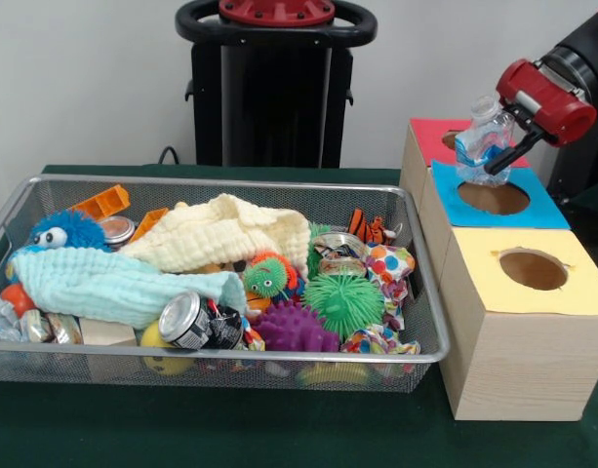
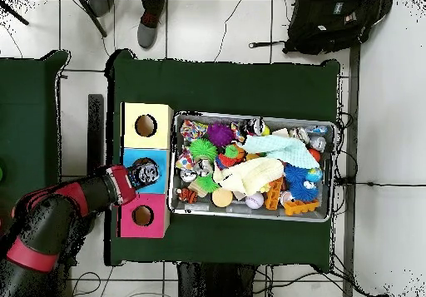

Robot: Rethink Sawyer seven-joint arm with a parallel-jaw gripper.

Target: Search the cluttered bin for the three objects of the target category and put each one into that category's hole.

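My gripper [image 1: 498,148] is shut on a small transparent bottle [image 1: 477,144] with a blue-and-white label. It holds the bottle tilted in the air, above the hole of the blue-topped box. The bottle partly hides the red hole. In the overhead view the gripper [image 2: 138,178] and the bottle [image 2: 150,174] sit over the blue box, close to the red-topped hole [image 2: 142,215]. The wire mesh bin [image 1: 279,183] lies to the left, full of clutter. A clear crumpled thing [image 1: 0,318] at its left end may be another bottle.
The blue-topped hole [image 1: 494,198] and the yellow-topped hole [image 1: 533,269] stand in a row nearer the camera. The bin holds cloths, spiky balls [image 1: 343,300], dented cans [image 1: 186,322] and toys. A person's foot [image 2: 147,32] and a black backpack [image 2: 333,23] lie beyond the table.
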